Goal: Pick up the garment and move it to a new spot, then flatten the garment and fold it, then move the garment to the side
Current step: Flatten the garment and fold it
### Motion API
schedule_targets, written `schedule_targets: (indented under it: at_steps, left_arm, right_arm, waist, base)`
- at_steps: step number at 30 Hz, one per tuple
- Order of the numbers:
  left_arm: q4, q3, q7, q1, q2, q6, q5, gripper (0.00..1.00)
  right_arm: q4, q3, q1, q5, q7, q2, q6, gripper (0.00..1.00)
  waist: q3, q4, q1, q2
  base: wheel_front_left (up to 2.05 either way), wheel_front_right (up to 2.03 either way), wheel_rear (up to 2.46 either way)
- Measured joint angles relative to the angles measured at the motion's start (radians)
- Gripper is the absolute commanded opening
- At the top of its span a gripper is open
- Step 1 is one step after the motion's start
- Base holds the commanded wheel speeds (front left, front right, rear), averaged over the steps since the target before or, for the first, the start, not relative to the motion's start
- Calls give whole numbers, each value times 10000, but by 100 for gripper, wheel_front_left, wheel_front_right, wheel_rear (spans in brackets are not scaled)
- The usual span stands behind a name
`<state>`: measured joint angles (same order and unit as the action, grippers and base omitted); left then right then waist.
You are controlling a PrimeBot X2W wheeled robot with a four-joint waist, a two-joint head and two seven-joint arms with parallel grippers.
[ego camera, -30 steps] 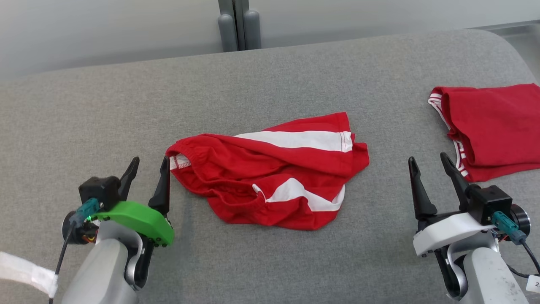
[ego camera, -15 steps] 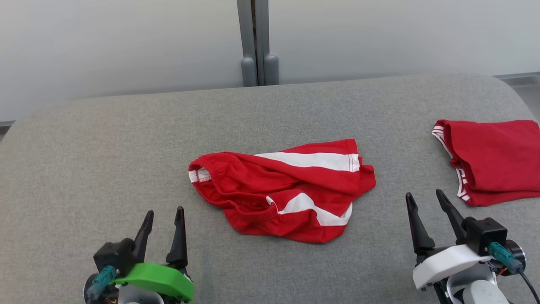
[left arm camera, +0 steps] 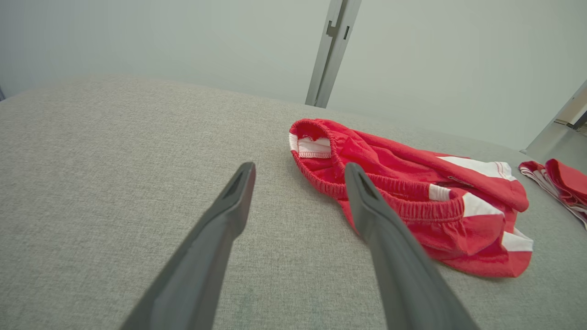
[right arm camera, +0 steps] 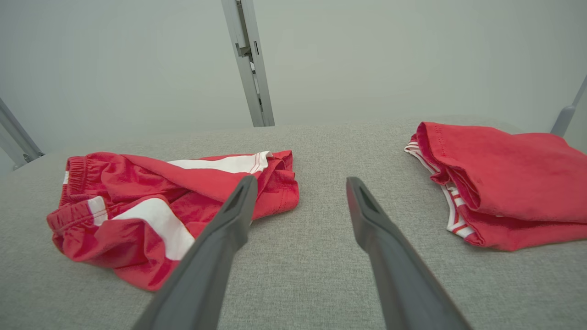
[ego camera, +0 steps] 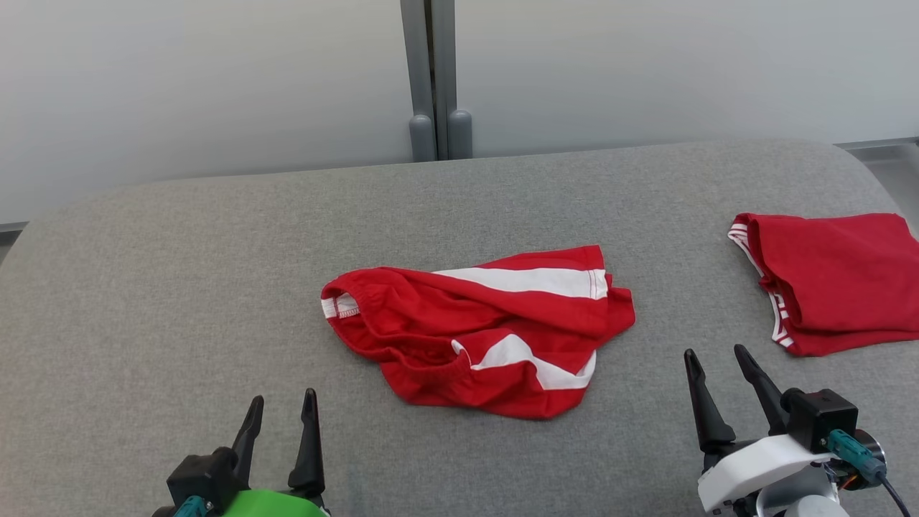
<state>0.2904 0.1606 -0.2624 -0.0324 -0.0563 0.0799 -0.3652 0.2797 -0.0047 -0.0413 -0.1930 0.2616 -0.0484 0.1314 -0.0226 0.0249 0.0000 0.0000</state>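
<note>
Pointing forward at the near edge, 2 claws, the left claw (ego camera: 283,396) and right claw (ego camera: 714,352), stand spread and empty over the gray table (ego camera: 179,287). Beyond them lie 2 red garments: crumpled shorts (ego camera: 477,334) mid-table, between the claws and touching neither, and a folded garment (ego camera: 836,276) at the far right.
</note>
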Motion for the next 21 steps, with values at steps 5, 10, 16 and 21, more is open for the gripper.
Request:
schedule_targets:
  at_steps: [5, 10, 16, 21]
  left_arm:
    - [-13, -23, 0, 1, 15, 4, 27, 100]
    - [17, -42, 0, 3, 31, 38, 56, 100]
    - [19, -102, 0, 9, 36, 81, 88, 100]
    - [23, -50, 0, 41, 40, 119, 161, 100]
  right_arm:
    - [19, 6, -2, 0, 0, -2, 0, 100]
    - [52, 52, -9, -15, 0, -2, 0, 100]
    - [75, 69, -17, -29, 0, -2, 0, 100]
    - [77, 71, -47, -27, 0, -2, 0, 100]
  waist:
    - [17, 51, 0, 0]
    - [28, 72, 0, 0]
    - [48, 62, 0, 0]
    - [93, 25, 0, 0]
  base:
    - [0, 0, 0]
    - [0, 0, 0]
    - [0, 0, 0]
    - [0, 0, 0]
